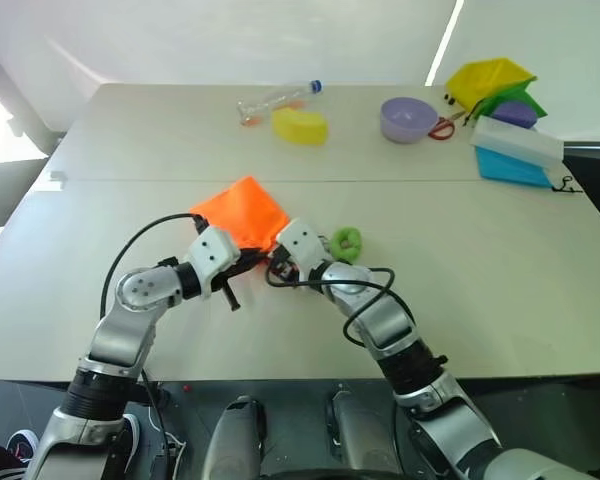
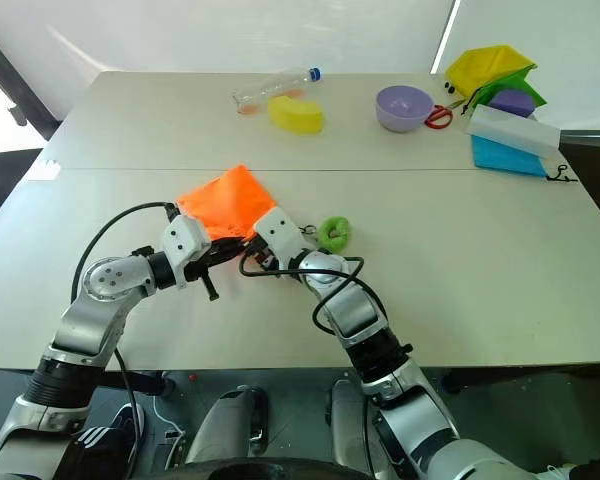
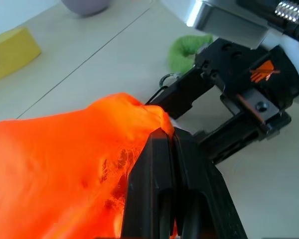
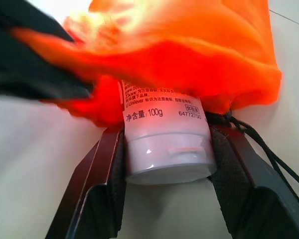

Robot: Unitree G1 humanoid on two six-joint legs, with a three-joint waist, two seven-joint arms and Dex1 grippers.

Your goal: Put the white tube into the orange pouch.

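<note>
Fingers of my left gripper (image 3: pixel 164 149) are pressed fully together on the rim of the orange pouch (image 1: pixel 242 212), pinching a fold of fabric at its mouth and holding that edge up off the table (image 1: pixel 500 280). My right gripper (image 4: pixel 167 149) has its two fingers (image 4: pixel 104 174) about half apart, clamped on either side of the white tube (image 4: pixel 164 144) at its cap end. I see the tube's far end already inside the mouth of the pouch, with the fabric draped over it (the printed lower part and the cap are outside). Both grippers meet at the near corner of the pouch, close to the table's middle. A dark cord (image 4: pixel 259 144) runs from the pouch mouth past the right finger, and a green ring (image 1: pixel 346 241) lies on the table just beside the right gripper. Well apart, along the far edge, I note a clear bottle (image 1: pixel 275 100), a yellow block (image 1: pixel 300 126) and a purple bowl (image 1: pixel 408 118).
</note>
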